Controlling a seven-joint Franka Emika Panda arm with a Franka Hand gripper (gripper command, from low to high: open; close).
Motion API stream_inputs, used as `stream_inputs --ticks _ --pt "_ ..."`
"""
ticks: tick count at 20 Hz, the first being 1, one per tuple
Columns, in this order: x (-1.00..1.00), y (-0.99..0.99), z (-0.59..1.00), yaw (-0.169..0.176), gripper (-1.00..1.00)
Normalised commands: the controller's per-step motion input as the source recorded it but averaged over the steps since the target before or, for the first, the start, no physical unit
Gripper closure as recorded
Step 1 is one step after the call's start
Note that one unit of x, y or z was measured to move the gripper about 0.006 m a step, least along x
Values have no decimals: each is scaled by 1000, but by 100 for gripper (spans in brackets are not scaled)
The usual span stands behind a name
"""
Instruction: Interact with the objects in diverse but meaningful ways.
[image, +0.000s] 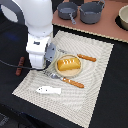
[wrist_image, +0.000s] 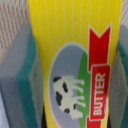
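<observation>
My arm stood at the exterior view's left, over the far-left part of the striped cloth, hiding what I carried. On the plate lay the bread loaf, with the fork and knife beside it and the white fish nearer. Only the wrist view showed my gripper clenched on the butter block, green pads against its long sides. I judged it light, stiff and somewhat slick, best taken across the flat faces.
</observation>
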Motion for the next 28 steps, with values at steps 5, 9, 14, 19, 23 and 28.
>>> stream_inputs --ticks 5,9,14,19,23,28 --pt "215 200 846 0 100" --pt "476 266 802 0 100" --pt "544 281 640 0 100" --pt "564 352 205 0 100" --pt "698 450 179 0 100" --pt "820 511 139 0 100"
